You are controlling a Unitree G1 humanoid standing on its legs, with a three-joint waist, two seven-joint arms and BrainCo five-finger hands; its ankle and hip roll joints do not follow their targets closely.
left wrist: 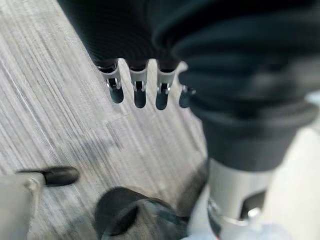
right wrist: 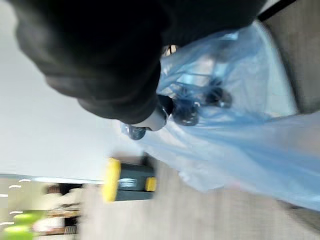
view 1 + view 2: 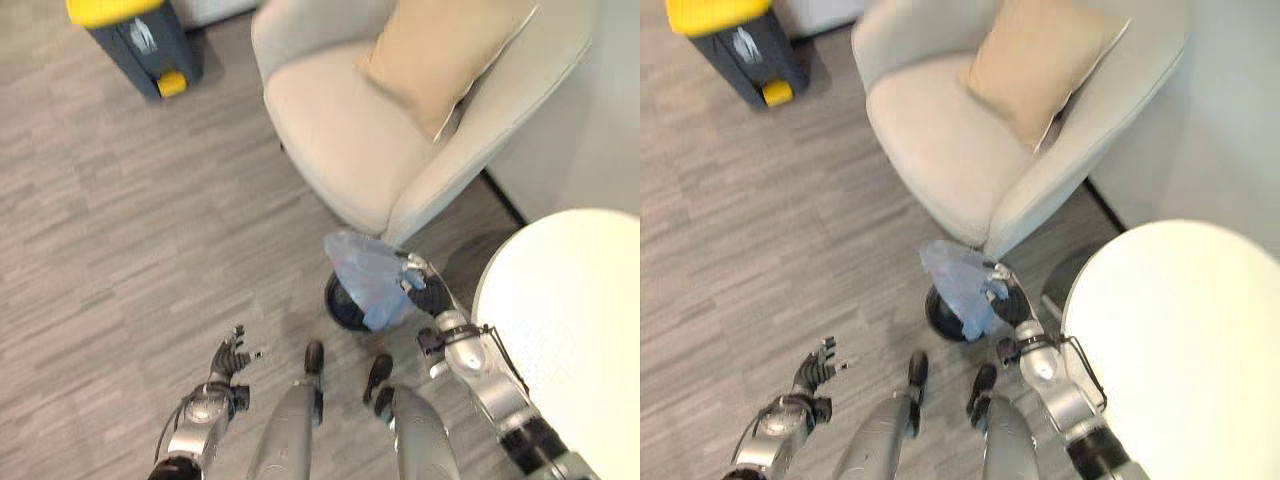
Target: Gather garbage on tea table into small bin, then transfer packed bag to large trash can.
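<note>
My right hand [image 3: 428, 292] has its fingers curled into the gathered top of the blue garbage bag [image 3: 365, 275], which hangs above the small dark bin [image 3: 345, 305] on the floor [image 3: 130, 230]. In the right wrist view the dark fingertips [image 2: 186, 114] are bunched into the thin plastic, so I read that hand as clamped on the bag. My left hand [image 3: 229, 358] sits at about seven o'clock, high over bare floor, its fingers [image 1: 139, 93] straight and spread, carrying nothing.

The large trash can [image 3: 135, 35] with its yellow lid stands far off at eleven o'clock, well apart from the bag. The beige armchair [image 3: 400, 120], with a tan cushion [image 3: 440, 50] on it, sits just beyond the bag at twelve o'clock, and the white round tabletop [image 3: 565, 330] is at four o'clock.

My worries from here: the grip is only on loose film, so the plastic could slip or tear under load. The bag's lower part looks near the bin rim, so lifting could drag the bin over. Swinging toward the can, the bag could brush the armchair's front edge.
</note>
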